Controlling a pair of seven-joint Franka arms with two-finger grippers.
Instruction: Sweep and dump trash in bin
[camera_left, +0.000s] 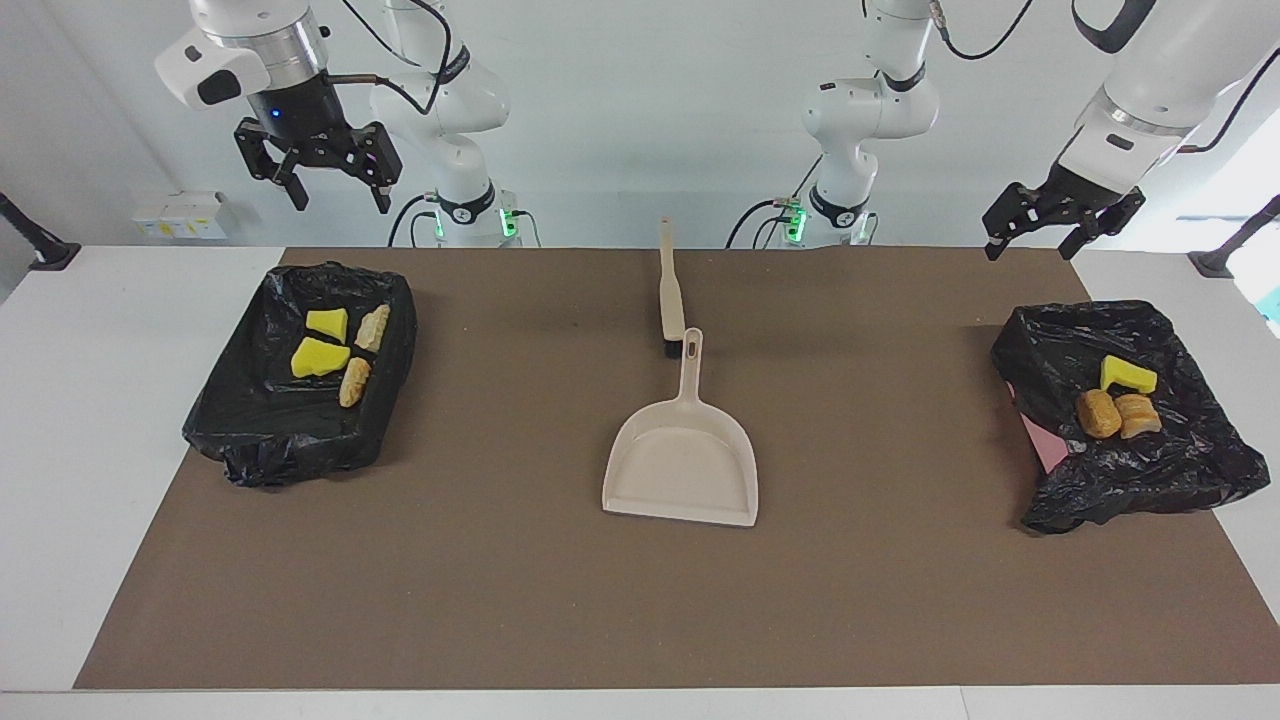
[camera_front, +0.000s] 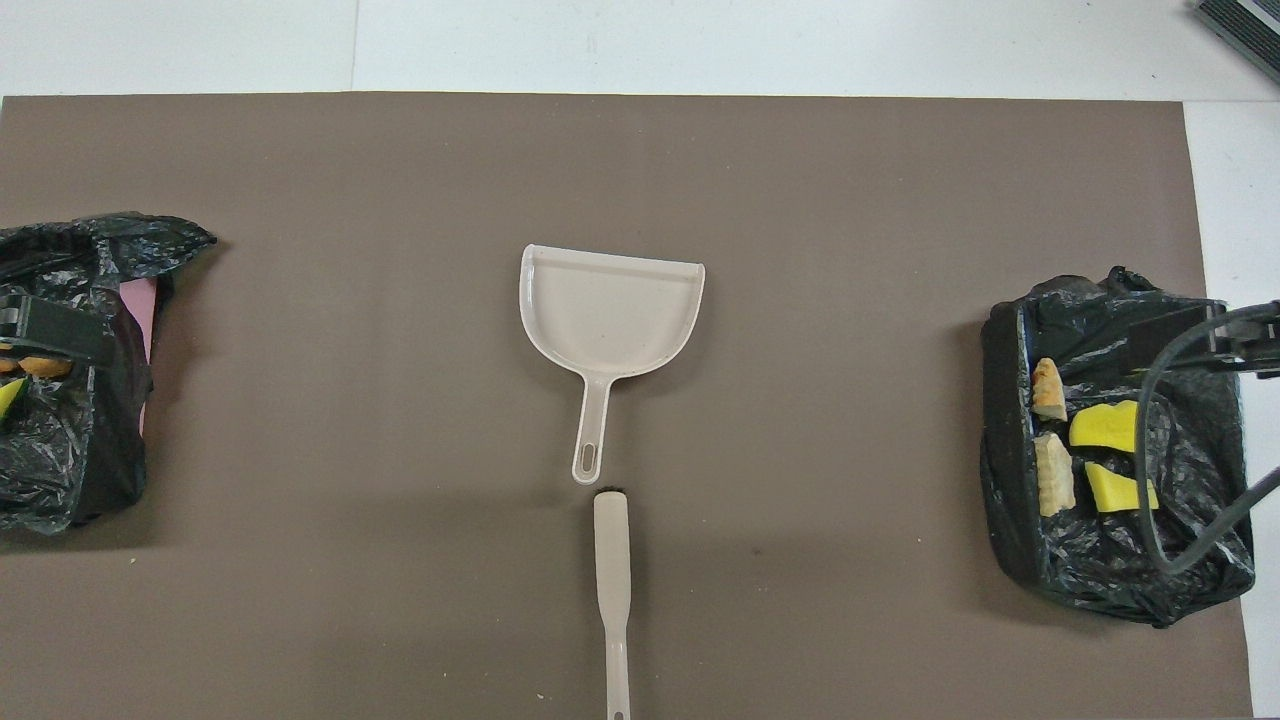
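The trash lies in two bins lined with black bags. Yellow wedges and tan lumps sit in the bin at the right arm's end. A yellow wedge and two tan lumps sit in the bin at the left arm's end. My right gripper hangs open high over its bin. My left gripper hangs open high over its bin. Neither holds anything.
A beige dustpan lies mid-mat with its handle toward the robots. A beige brush lies in line with it, nearer the robots. A pink edge shows under the bag at the left arm's end.
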